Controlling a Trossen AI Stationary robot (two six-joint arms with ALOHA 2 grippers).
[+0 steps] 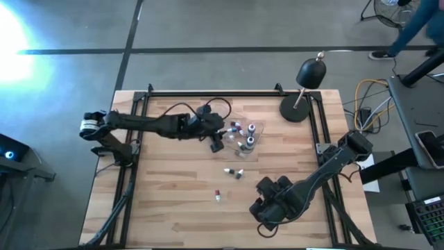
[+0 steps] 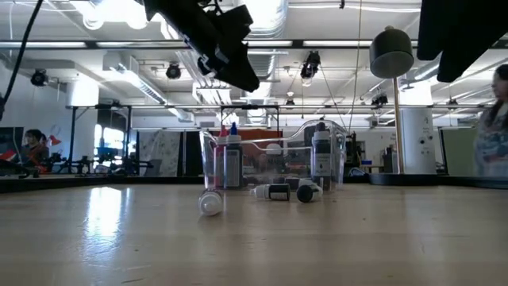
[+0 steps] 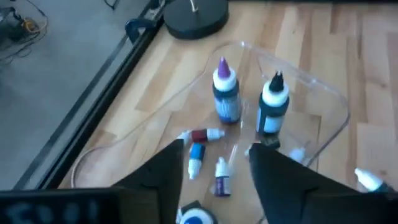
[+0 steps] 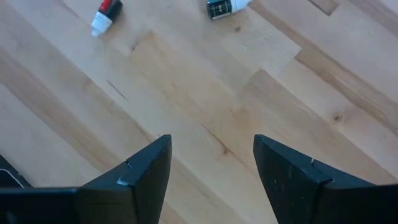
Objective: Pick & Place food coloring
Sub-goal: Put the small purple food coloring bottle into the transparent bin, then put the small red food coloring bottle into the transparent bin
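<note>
Over tray (image 1: 229,118) at table (image 1: 173,215) centre: left gripper (image 3: 214,168), fingers spread, nothing between them. Inside tray: two bottles upright, purple-tipped (image 3: 226,93) and black-tipped (image 3: 272,106); three lying flat, red (image 3: 202,135), blue (image 3: 196,158), purple (image 3: 221,179). On bare wood outside tray: red-bodied bottle (image 4: 104,15) and dark bottle (image 4: 224,7), well apart. Near front edge: right gripper (image 4: 211,168), fingers spread, empty, above bare wood. At far edge: lamp (image 1: 305,87).

A black lamp (image 1: 305,87) stands on the wooden table (image 1: 166,208) near a clear tray (image 3: 323,106).
</note>
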